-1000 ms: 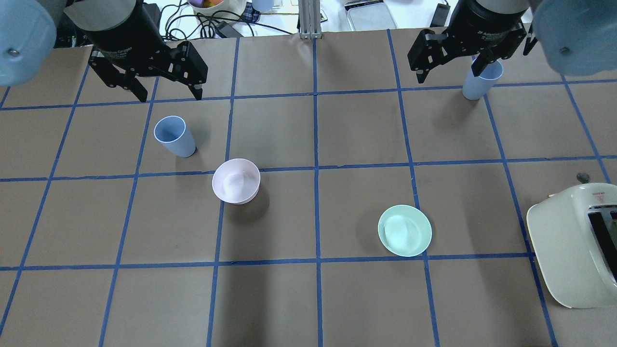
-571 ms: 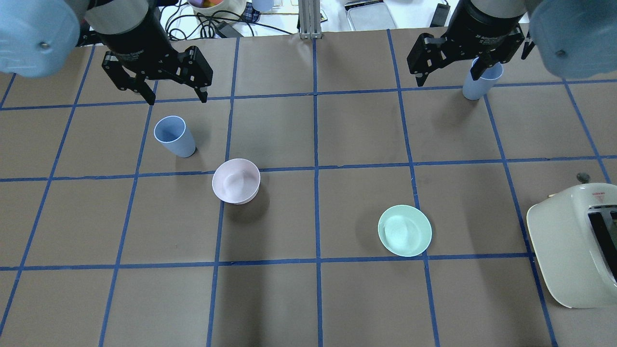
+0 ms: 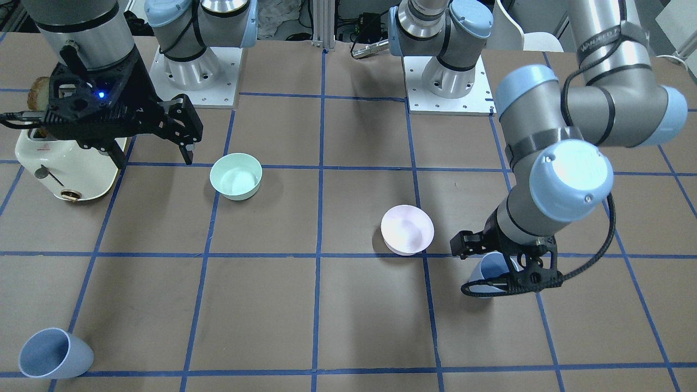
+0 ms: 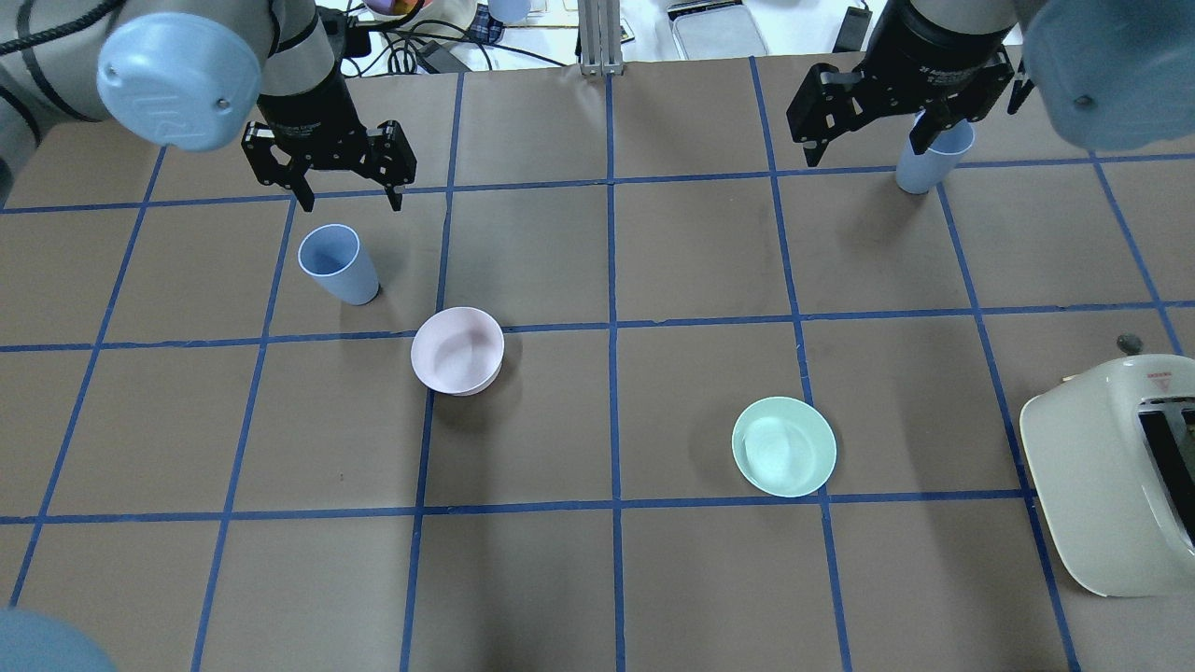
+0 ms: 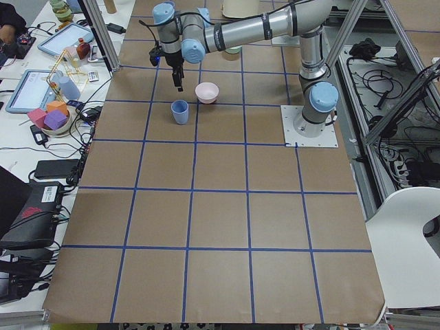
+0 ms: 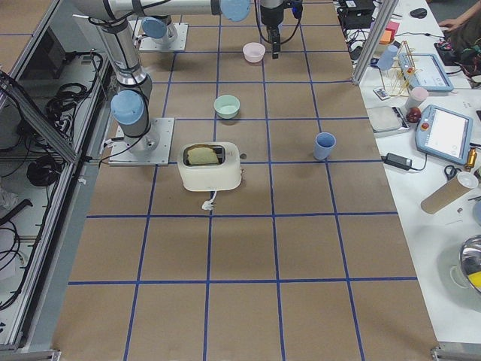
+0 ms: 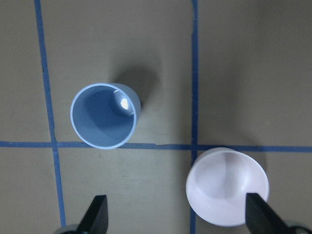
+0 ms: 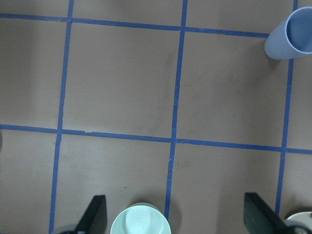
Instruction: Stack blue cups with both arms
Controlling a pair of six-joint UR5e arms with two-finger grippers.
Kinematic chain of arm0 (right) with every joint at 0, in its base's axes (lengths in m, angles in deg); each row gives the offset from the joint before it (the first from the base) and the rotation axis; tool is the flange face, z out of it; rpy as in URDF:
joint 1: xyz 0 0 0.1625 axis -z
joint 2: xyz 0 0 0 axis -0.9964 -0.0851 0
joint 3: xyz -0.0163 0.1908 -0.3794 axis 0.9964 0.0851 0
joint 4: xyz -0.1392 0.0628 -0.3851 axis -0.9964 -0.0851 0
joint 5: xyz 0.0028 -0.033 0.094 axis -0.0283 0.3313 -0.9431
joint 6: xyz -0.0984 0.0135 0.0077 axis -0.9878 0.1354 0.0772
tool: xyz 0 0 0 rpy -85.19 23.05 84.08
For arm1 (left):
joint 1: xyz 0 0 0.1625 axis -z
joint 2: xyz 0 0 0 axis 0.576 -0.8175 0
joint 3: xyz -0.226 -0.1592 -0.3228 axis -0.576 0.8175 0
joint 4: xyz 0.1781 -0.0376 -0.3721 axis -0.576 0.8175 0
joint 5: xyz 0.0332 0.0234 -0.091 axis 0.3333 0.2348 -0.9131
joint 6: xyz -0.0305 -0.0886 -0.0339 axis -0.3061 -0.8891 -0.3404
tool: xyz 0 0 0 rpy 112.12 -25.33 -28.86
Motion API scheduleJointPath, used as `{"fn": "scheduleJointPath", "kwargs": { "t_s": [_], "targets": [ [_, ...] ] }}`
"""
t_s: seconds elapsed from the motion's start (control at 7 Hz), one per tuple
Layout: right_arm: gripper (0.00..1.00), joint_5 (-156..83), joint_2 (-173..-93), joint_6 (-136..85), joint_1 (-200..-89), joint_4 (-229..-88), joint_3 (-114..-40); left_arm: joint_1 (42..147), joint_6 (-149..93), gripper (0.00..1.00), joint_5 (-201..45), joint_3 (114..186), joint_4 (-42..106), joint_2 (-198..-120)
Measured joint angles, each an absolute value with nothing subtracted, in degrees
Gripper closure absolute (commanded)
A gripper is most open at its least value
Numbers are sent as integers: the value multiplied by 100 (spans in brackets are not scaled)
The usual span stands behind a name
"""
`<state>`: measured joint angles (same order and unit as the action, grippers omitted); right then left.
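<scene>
One blue cup (image 4: 338,264) stands upright left of centre, next to the pink bowl (image 4: 457,350). My left gripper (image 4: 350,193) hangs open and empty just above and beside it. In the left wrist view the cup (image 7: 105,114) lies ahead of the fingertips (image 7: 97,214), left of their middle. The second blue cup (image 4: 929,159) stands upright at the far right. My right gripper (image 4: 868,149) is open and empty, high above the table. In the right wrist view that cup (image 8: 292,34) sits in the top right corner, far from the fingers.
A mint-green bowl (image 4: 784,446) stands right of centre. A cream toaster (image 4: 1116,471) sits at the right edge. Cables and boxes lie beyond the table's far edge (image 4: 411,47). Blue tape lines grid the brown tabletop.
My left gripper has come down and moved towards the left cup, staying open. My right gripper has barely moved. Cups and bowls have not moved.
</scene>
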<state>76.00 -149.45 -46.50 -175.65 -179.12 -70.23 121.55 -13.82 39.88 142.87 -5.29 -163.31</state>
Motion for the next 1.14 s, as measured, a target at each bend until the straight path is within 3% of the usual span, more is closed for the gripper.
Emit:
{"fn": "scheduleJointPath", "kwargs": {
  "t_s": [0.14,0.29,0.43,1.14],
  "targets": [
    [0,7698,-14709,-4672,-17393,-17939,-6954,12098,-1385,55,3997,14296,-685,-16538],
    [0,7794,-14428,-4718,-17114,-17956,-6816,12077,-1380,85,3997,14305,-833,-16715],
    [0,7839,-14111,-4911,-16783,-17964,-6633,12072,-1364,100,3998,14311,-903,-16848],
    [0,7793,-12179,-5922,-15873,-19001,-5787,12486,-1836,100,3696,14097,-1058,-16842]
  ]
}}
